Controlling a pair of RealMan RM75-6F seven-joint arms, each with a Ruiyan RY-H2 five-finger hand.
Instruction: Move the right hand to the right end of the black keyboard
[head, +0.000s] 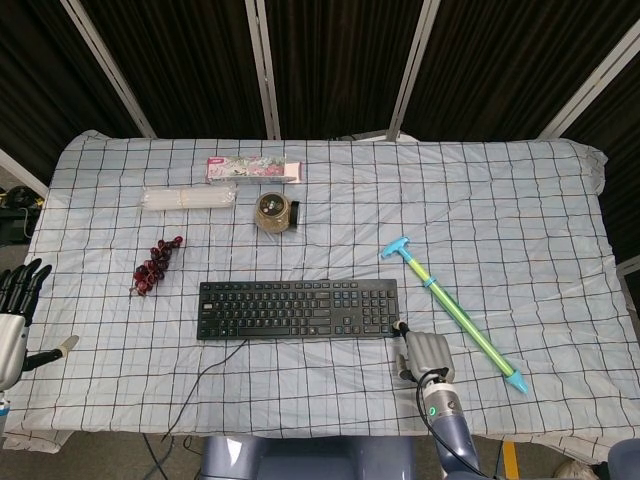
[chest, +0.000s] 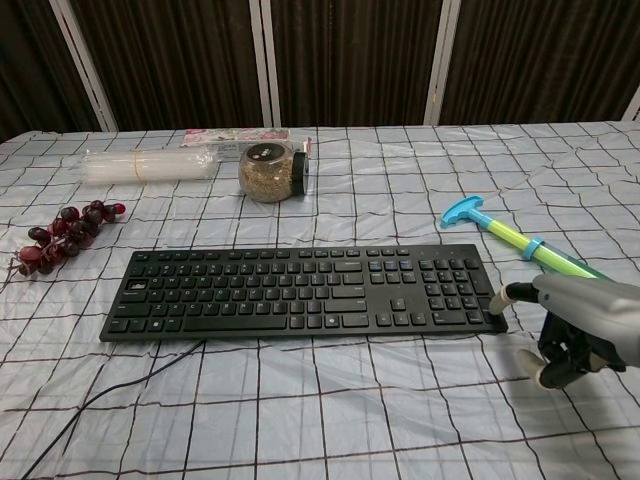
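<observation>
A: Lower centre of head view – keyboard (head: 298, 309) lies flat on the checked cloth (head: 500, 200).
B: Right hand (head: 426, 354)?
A: Just beside kbd's right end, fingers curled under, holding nothing; one fingertip (chest: 500, 297) at the corner.
B: Left hand (head: 14, 310)?
A: Far left edge, fingers spread, empty.
</observation>
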